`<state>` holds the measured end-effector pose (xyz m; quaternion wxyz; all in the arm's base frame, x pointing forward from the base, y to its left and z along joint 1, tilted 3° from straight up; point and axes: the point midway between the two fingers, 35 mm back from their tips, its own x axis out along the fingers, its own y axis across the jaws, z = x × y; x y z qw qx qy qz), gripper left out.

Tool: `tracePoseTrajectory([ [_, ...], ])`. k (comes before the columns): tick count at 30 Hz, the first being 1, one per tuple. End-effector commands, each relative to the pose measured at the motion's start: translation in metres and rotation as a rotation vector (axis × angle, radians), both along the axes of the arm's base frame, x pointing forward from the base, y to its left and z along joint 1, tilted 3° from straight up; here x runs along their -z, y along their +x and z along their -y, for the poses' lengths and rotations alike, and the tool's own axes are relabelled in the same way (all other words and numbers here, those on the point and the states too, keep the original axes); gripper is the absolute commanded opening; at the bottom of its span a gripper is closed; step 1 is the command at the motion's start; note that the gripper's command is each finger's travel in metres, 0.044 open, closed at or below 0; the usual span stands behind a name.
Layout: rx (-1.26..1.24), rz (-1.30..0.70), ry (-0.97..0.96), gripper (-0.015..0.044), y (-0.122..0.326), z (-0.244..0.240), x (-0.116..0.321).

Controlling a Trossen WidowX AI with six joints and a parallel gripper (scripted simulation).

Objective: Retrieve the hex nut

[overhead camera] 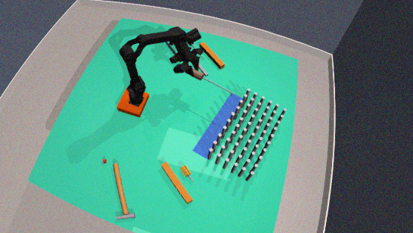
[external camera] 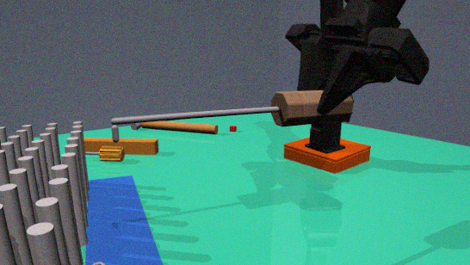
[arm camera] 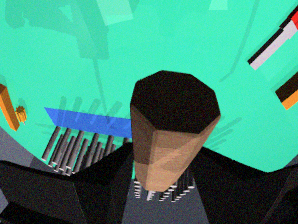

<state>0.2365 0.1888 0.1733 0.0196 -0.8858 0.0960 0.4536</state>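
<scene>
My gripper (overhead camera: 192,71) (external camera: 330,102) (arm camera: 161,149) is shut on the brown wooden handle of the hook tool (overhead camera: 217,85) (external camera: 194,114) (arm camera: 175,145). The tool is raised in the air, its grey rod reaching out over the blue strip (overhead camera: 201,147) (external camera: 116,241) (arm camera: 90,123), with the bent tip pointing down above it. The grey metal spacers (overhead camera: 210,154) (external camera: 64,194) (arm camera: 50,144) stand upright in rows beside the strip. A small grey piece (external camera: 99,263), apparently the nut, shows on the strip, cut by the bottom edge of the exterior view. I cannot make the nut out elsewhere.
A hammer (overhead camera: 120,189) (external camera: 181,126), a small red cube (overhead camera: 104,161) (external camera: 232,128), an orange bar (overhead camera: 177,183) (external camera: 142,146) and a yellow-handled tool (overhead camera: 185,171) (external camera: 112,154) lie on the table. Another orange bar (overhead camera: 212,55) lies beyond the gripper, near a grey-and-red tool (arm camera: 274,46).
</scene>
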Motion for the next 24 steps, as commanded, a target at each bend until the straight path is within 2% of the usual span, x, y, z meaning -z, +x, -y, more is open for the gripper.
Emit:
tracePoseTrajectory([
  [1,-0.001,0.014,0.007,0.0000,-0.001,0.003,-0.020],
  [2,-0.001,0.001,0.004,0.0000,-0.001,0.000,-0.005],
  [8,-0.070,-0.033,0.076,0.0000,-0.013,-0.013,-0.013],
  [24,0.396,0.011,0.350,0.0000,0.023,0.023,-0.015],
])
